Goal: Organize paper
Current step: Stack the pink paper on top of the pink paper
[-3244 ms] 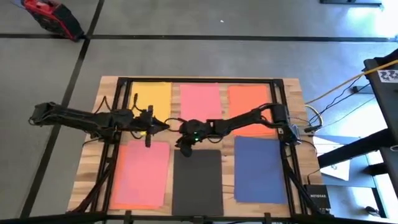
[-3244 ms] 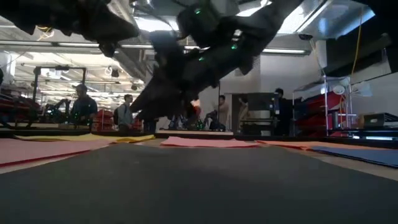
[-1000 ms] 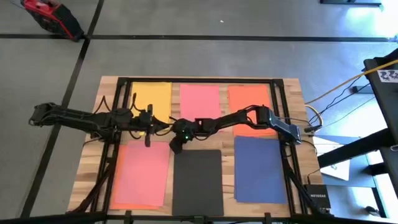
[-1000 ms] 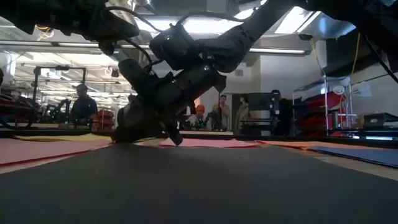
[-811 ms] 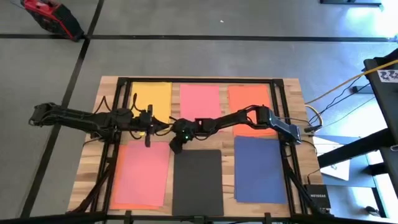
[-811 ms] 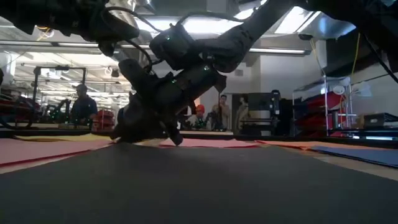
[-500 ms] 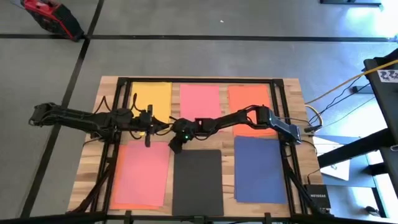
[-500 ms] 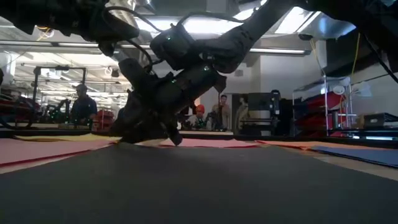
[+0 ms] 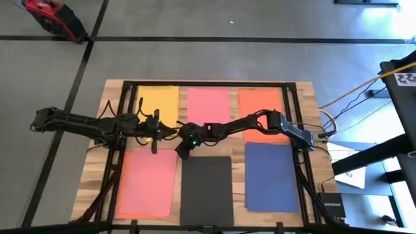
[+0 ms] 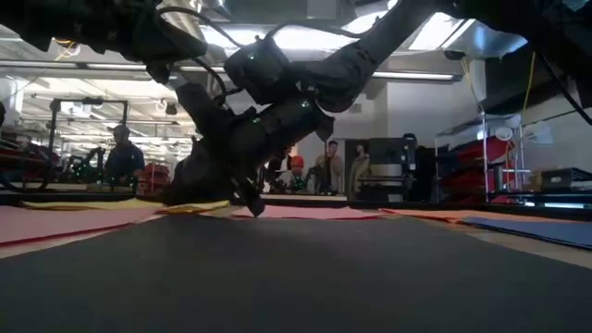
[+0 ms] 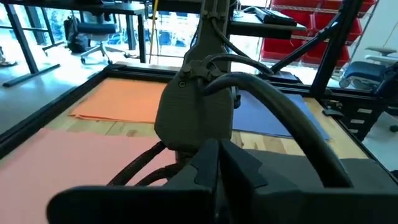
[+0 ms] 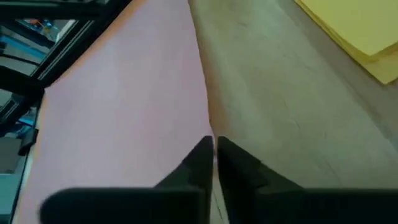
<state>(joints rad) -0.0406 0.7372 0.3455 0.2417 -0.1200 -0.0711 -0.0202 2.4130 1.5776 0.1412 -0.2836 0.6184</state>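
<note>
Six sheets of paper lie flat in two rows on the wooden table. The far row is yellow (image 9: 160,103), pink (image 9: 208,105) and orange (image 9: 259,107). The near row is pink (image 9: 148,182), black (image 9: 207,190) and dark blue (image 9: 272,175). My right gripper (image 9: 181,152) reaches across from the right and is shut, its tips down at the near-left pink sheet's (image 12: 112,112) far right corner. My left gripper (image 9: 173,132) is shut on nothing and hovers between the yellow and far pink sheets, close beside the right arm (image 11: 196,115). My right gripper has the near-left pink sheet's far edge (image 12: 208,127), close to its far right corner, running into the seam between its two shut fingers. The fingers come slanting down from the table's right and lie along that edge. The sheet lies flat on the table.
A black frame (image 9: 208,83) runs round the tabletop, with cables along its left and right rails. A strip of bare wood (image 12: 273,106) separates the two rows. Several people (image 10: 120,153) stand in the room beyond the far edge.
Over the last three seconds my right gripper has gone from the black sheet's far edge toward the table's left and come down at the near-left pink sheet's corner. In the last second it has stayed there, shifting only slightly. The sheets have not moved.
</note>
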